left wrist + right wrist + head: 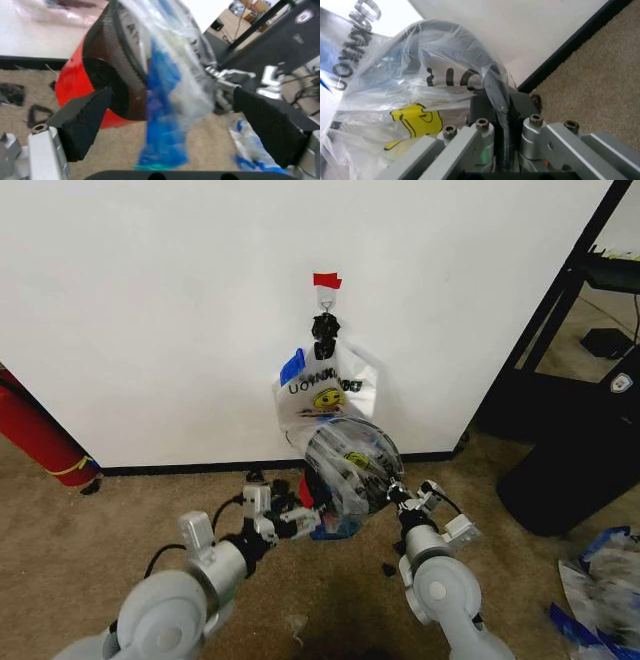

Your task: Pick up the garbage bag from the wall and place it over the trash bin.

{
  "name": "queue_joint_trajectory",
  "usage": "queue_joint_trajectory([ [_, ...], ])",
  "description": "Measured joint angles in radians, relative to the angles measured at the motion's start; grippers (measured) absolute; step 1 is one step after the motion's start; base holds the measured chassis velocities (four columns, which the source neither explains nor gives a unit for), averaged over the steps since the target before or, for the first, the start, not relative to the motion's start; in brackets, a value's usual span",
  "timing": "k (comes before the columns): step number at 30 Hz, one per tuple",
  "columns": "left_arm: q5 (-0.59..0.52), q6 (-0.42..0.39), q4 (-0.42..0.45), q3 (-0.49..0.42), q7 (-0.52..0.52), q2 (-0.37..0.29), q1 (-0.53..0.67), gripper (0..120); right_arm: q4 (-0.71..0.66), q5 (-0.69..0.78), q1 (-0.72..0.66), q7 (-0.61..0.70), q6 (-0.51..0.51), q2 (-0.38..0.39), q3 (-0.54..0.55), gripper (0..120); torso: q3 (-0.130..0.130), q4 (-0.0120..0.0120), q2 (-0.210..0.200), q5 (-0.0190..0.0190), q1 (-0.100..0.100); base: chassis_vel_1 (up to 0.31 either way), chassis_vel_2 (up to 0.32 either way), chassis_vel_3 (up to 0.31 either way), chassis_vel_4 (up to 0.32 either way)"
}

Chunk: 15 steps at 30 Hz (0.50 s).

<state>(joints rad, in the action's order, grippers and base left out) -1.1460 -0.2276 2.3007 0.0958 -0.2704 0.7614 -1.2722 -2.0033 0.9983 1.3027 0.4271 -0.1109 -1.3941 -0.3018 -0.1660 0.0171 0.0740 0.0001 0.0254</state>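
A: The garbage bag (352, 463) is sitting stretched over the mouth of the trash bin (330, 515), which is held tilted above the carpet close to the wall (150, 310). Going left to right, what is worrying you?

B: The left gripper (291, 518) is moving with its black pads (87, 123) spread wide, the bin's rim and a hanging blue strip (162, 112) lying between them. If those pads are closing on strip alone, I judge the film could be tugging off that side.

A: And the right?

B: The right gripper (400, 498) is pinching the bag's film against the bin rim, jaws narrow. The film is thin and crinkly; pulling hard there is probably risking a tear, or tipping the light bin further.

A: Anything inside?

B: On the clear film I am only making out the smiley print of the bag over the bin itself. Whether the bin is holding anything, I cannot tell.
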Motion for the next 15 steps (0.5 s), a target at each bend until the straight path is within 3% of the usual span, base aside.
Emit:
queue_joint_trajectory([
  [3,0.100,0.019,-0.043,-0.025,0.023,0.011,0.013,86,-0.008,0.001,0.004,-0.001,-0.003,0.003,0.003,1,0.000,0.0001,0.000,-0.0001,0.000,0.000,0.000,0.000,0.000],
  [6,0.133,0.025,-0.063,-0.034,0.024,0.015,0.019,79,-0.011,0.000,0.007,-0.001,-0.003,0.004,0.005,1,0.000,0.0001,0.000,-0.0002,0.000,0.000,0.000,0.000,0.000],
  [12,0.137,0.022,-0.070,-0.036,0.024,0.012,0.006,58,-0.013,-0.002,0.008,-0.002,-0.004,0.003,0.007,1,0.000,0.0000,0.000,-0.0001,0.000,0.000,0.000,0.000,0.000],
  [15,0.139,0.019,-0.060,-0.044,0.035,0.016,0.000,43,-0.012,-0.005,0.004,-0.002,-0.005,-0.001,0.010,1,0.000,0.0000,0.000,-0.0002,0.000,0.000,0.000,0.000,0.000],
])
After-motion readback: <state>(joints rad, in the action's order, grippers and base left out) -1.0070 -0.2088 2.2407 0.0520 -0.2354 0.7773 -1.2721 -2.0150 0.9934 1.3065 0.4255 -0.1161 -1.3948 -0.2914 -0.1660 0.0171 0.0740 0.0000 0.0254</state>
